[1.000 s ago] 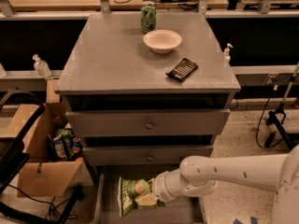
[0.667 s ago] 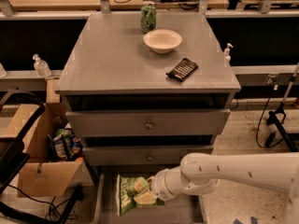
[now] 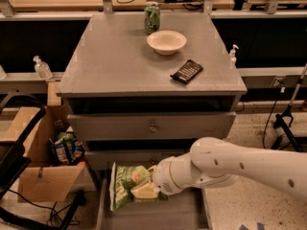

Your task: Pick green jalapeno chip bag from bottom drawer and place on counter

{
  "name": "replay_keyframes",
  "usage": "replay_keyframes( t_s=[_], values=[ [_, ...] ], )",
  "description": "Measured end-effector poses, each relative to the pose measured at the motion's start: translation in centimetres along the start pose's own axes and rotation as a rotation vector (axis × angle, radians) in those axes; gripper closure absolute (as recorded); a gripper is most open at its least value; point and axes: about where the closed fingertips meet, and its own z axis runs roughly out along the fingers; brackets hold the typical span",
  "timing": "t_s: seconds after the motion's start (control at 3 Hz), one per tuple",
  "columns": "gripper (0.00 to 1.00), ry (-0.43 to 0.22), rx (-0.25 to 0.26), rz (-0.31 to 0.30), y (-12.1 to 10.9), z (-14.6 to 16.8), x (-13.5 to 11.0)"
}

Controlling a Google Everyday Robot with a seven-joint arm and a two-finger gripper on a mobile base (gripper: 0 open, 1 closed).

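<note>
One green jalapeno chip bag (image 3: 125, 183) hung from the tool above the open bottom drawer (image 3: 158, 214), toward its left. The tool (image 3: 154, 185) sat at the bag's right edge; it was shut on the bag. Bench (image 3: 110, 61) held one bowl (image 3: 166, 41), one can (image 3: 152, 17), one black packet (image 3: 186, 71).
</note>
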Motion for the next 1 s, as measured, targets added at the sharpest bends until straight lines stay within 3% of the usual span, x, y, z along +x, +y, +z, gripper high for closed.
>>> replay_keyframes(
  t_s=[0.33, 0.67, 1.0],
  values=[
    [1.0, -0.003, 0.078, 0.013, 0.6, -3.5, -4.7],
    [1.0, -0.017, 0.214, 0.034, 2.1, -7.1, -6.9],
    [1.0, -0.036, 0.3, 0.006, 1.8, -8.9, -8.4]
  ],
)
